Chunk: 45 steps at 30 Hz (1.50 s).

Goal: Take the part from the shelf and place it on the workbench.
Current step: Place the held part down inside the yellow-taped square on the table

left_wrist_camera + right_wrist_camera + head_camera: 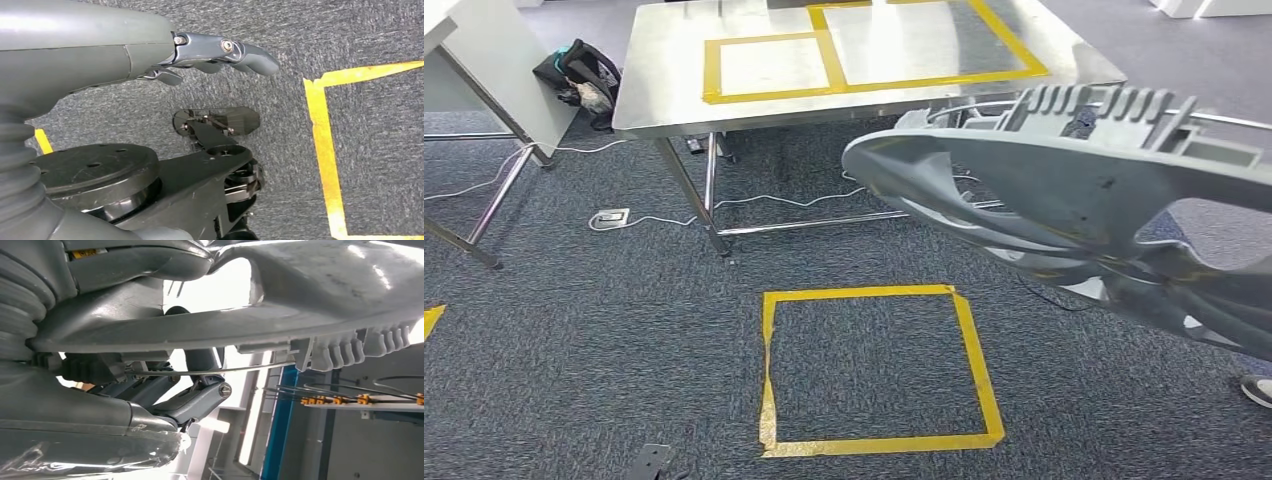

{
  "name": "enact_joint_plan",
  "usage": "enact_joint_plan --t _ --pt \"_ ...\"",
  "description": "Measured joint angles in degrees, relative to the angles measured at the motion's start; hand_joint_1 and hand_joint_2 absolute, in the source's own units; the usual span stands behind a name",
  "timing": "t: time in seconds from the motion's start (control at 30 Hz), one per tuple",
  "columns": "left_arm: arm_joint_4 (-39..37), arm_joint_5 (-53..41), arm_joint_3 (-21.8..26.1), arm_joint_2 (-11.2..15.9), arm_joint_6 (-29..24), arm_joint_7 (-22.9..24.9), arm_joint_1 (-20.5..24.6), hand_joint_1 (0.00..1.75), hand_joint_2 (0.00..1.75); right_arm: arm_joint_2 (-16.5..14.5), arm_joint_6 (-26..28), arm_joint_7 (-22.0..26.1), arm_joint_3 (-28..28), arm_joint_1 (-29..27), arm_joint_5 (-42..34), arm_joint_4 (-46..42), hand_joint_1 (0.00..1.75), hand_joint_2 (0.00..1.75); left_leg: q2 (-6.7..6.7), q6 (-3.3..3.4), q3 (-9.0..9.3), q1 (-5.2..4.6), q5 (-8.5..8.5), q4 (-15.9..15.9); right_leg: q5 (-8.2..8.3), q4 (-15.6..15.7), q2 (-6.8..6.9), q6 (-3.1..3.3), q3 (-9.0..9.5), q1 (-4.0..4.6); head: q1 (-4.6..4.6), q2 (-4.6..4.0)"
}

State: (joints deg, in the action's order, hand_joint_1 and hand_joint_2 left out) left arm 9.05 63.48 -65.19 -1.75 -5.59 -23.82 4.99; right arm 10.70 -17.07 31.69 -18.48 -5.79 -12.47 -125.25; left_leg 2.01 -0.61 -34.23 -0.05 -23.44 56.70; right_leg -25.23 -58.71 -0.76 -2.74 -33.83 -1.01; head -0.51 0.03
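Note:
A large grey cast metal part [1074, 190], with ribs and curved openings, hangs in the air at the right of the head view, in front of the workbench's right end. In the right wrist view my right hand [190, 400] grips this part [310, 305] from below, its dark fingers curled against the underside. The steel workbench [674, 90] stands ahead, its top marked with yellow tape rectangles. My left hand [210, 55] hangs over the carpet with its fingers apart and holds nothing.
A yellow tape square [874, 370] marks the carpet in front of the bench. A black bag [579, 75] lies by a white table [494, 60] at the left. A floor socket [610, 216] and cables run under the bench. A shoe [1256, 390] shows at the right edge.

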Motion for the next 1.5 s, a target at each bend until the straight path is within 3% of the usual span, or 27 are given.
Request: enact_joint_plan --t 0.23,0.3,0.4,0.47,0.53,0.6,0.63,0.7,0.73,0.8,0.87,0.93,1.0,1.07,1.1,1.13,1.17,1.23,1.27,1.33,1.4,1.43,1.5 --pt "0.0 -0.01 -0.03 0.0 0.56 0.0 -0.02 0.0 1.75 0.5 0.57 -0.94 -0.32 0.58 1.14 1.0 1.75 1.75 0.0 0.06 -0.03 -0.06 -0.01 0.07 0.03 0.05 0.0 -0.05 0.01 -0.11 0.0 -0.01" --pt "0.0 0.07 -0.03 0.07 0.62 -0.01 -0.02 0.0 1.75 0.52 1.5 -1.42 -0.43 0.65 1.92 1.36 1.75 1.75 -0.01 0.57 -0.16 -0.21 -0.19 0.3 0.13 0.26 0.0 -0.39 0.04 -0.32 -0.05 0.0" --pt "0.01 0.14 -0.05 0.06 0.63 -0.01 -0.01 0.0 1.75 0.77 4.29 -1.8 -0.48 0.73 4.92 1.87 1.75 1.75 -0.09 1.95 0.58 -0.09 0.09 -1.2 0.27 0.91 0.04 -1.07 0.21 -0.32 -0.13 -0.01" --pt "0.01 0.13 -0.14 -0.04 0.61 0.08 0.0 0.0 1.75 1.17 5.7 -1.93 -0.48 0.95 6.11 2.35 1.75 1.75 -0.21 2.24 1.67 0.41 0.83 -2.91 -1.22 -1.52 0.14 -1.43 -0.96 -0.18 0.1 -0.01" --pt "0.0 0.12 -0.34 -0.04 0.54 0.19 0.0 0.0 1.75 1.42 6.24 -2.05 -0.47 1.26 6.26 2.92 1.75 1.75 -0.32 2.09 2.01 0.68 0.97 -3.24 -4.5 -8.39 0.2 -1.98 -4.4 -0.36 0.28 -0.01" --pt "0.0 0.11 -0.55 -0.04 0.51 0.31 -0.05 0.0 1.75 1.51 6.36 -2.13 -0.46 1.23 6.31 3.45 1.75 1.75 -0.31 1.71 2.12 0.97 0.67 -3.09 -5.87 -13.54 0.25 -2.69 -7.27 -0.74 0.28 -0.01" --pt "0.0 0.1 -0.63 -0.08 0.52 0.38 -0.09 0.0 1.75 1.55 6.36 -2.17 -0.45 1.11 6.34 3.68 1.75 1.75 -0.25 1.37 2.24 1.23 0.42 -2.93 -4.96 -13.14 0.27 -3.09 -7.24 -0.96 0.28 -0.01" --pt "0.0 0.07 -0.81 -0.16 0.54 0.5 -0.14 0.0 1.75 1.75 6.35 -2.2 -0.45 0.9 6.36 4.01 1.75 1.75 -0.07 0.31 2.49 1.89 -0.43 -2.1 -1.22 -6.53 0.29 -4.18 -4.06 -1.61 0.31 -0.01" --pt "-0.06 0.05 -0.9 0.03 0.51 0.54 -0.11 0.0 1.75 1.84 6.32 -2.19 -0.42 0.84 6.34 4.18 1.75 1.75 0.02 -0.35 2.44 2.1 -1.06 -1.4 -0.13 -3.21 -0.02 -4.56 -2.17 -1.85 0.5 -0.01" --pt "-0.18 0.03 -1.02 0.25 0.44 0.61 -0.08 0.0 1.75 2.0 6.29 -2.17 -0.36 0.65 6.32 4.48 1.75 1.75 0.15 -1.26 2.17 2.06 -2.13 -0.27 -0.03 -0.3 -0.6 -3.83 -0.32 -2.12 0.64 -0.01" --pt "-0.24 0.01 -1.06 0.25 0.41 0.67 -0.13 0.0 1.75 2.07 6.27 -2.17 -0.28 0.38 6.47 4.74 1.75 1.75 0.22 -1.5 2.13 1.97 -2.53 -0.07 -0.88 -1.06 -0.82 -2.02 -0.46 -2.02 0.31 0.0" --pt "-0.24 -0.05 -1.08 0.25 0.41 0.68 -0.12 0.0 1.75 2.21 6.34 -2.16 -0.23 0.22 6.76 4.87 1.75 1.75 -0.36 -1.7 1.73 2.02 -3.18 1.18 -1.49 -1.43 -0.74 -0.98 -0.27 -1.88 -0.07 0.0" --pt "-0.24 -0.1 -1.13 0.24 0.41 0.68 0.02 0.0 1.75 2.42 6.49 -2.09 -0.23 0.2 7.11 4.9 1.75 1.75 -1.2 -1.65 -1.28 1.83 -5.38 6.8 -2.06 -1.45 -0.5 -0.12 0.33 -1.66 -0.24 0.0" --pt "-0.24 -0.12 -1.26 0.24 0.39 0.68 0.02 0.0 1.75 2.52 6.68 -2.05 -0.22 0.19 7.55 4.97 1.75 1.75 -1.45 -1.21 -6.43 1.55 -7.82 14.92 -2.75 -1.43 -0.25 0.41 1.04 -1.32 -0.29 0.0" --pt "-0.24 -0.12 -1.34 0.24 0.38 0.68 -0.07 0.0 1.75 2.55 6.8 -2.04 -0.21 0.16 7.76 5.03 1.75 1.75 -1.45 -0.86 -8.45 1.38 -7.88 17.51 -3.2 -1.43 -0.19 0.56 1.53 -1.12 -0.3 0.0" --pt "-0.24 -0.12 -1.42 0.25 0.36 0.68 -0.14 0.0 1.75 2.6 6.92 -2.02 -0.19 0.14 7.96 5.08 1.75 1.75 -1.44 -0.41 -9.51 1.15 -6.7 18.02 -3.72 -1.42 -0.16 0.62 2.16 -0.92 -0.3 0.0" --pt "-0.24 -0.12 -1.46 0.25 0.34 0.68 -0.2 0.0 1.75 2.71 7.01 -1.97 -0.18 0.14 8.12 5.12 1.75 1.75 -1.44 0.16 -9.47 0.85 -4.37 16.32 -4.31 -1.39 -0.15 0.6 2.95 -0.75 -0.3 0.0" --pt "-0.24 -0.12 -1.5 0.31 0.32 0.68 -0.26 0.0 1.75 2.95 7.1 -1.82 -0.15 0.15 8.3 5.14 1.75 1.75 -1.47 1.53 -7.33 0.04 1.07 9.49 -5.62 -1.2 -0.09 0.4 4.51 -0.54 -0.27 0.0" --pt "-0.24 -0.12 -1.52 0.33 0.31 0.69 -0.26 0.0 1.75 3.05 7.12 -1.71 -0.14 0.16 8.33 5.16 1.75 1.75 -1.5 2.03 -5.98 -0.3 2.3 6.24 -6.23 -1.01 -0.11 0.18 5.01 -0.42 -0.25 -0.01" --pt "-0.24 -0.13 -1.61 0.35 0.3 0.81 -0.19 0.0 1.75 3.22 7.17 -1.54 -0.08 0.15 8.39 5.2 1.75 1.75 -1.58 2.02 -4.4 -0.66 1.76 2.95 -6.81 -0.38 -0.07 -0.38 5.72 -0.29 -0.18 -0.01" --pt "-0.24 -0.15 -1.79 0.27 0.3 0.97 -0.14 0.0 1.75 3.46 7.21 -1.5 0.07 0.08 8.56 5.21 1.75 1.75 -1.5 1.76 -3.36 -0.51 0.65 1.65 -6.59 0.01 0.12 -1.01 6.62 -0.29 -0.16 -0.01" --pt "-0.24 -0.16 -1.87 0.27 0.29 1.02 -0.17 0.0 1.75 3.58 7.22 -1.5 0.16 0.07 8.67 5.23 1.75 1.75 -1.37 1.97 -2.71 -0.38 0.35 1.28 -6.35 -0.92 0.25 -1.24 6.53 -0.3 -0.16 -0.01" --pt "-0.24 -0.2 -1.99 0.31 0.27 1.07 -0.26 0.0 1.75 3.72 7.26 -1.43 0.32 0.12 8.81 5.3 1.75 1.75 -1.12 2.38 -1.3 -0.2 -0.49 0.98 -6.8 -6.03 0.42 -1.43 3.59 -0.22 0.0 0.0"
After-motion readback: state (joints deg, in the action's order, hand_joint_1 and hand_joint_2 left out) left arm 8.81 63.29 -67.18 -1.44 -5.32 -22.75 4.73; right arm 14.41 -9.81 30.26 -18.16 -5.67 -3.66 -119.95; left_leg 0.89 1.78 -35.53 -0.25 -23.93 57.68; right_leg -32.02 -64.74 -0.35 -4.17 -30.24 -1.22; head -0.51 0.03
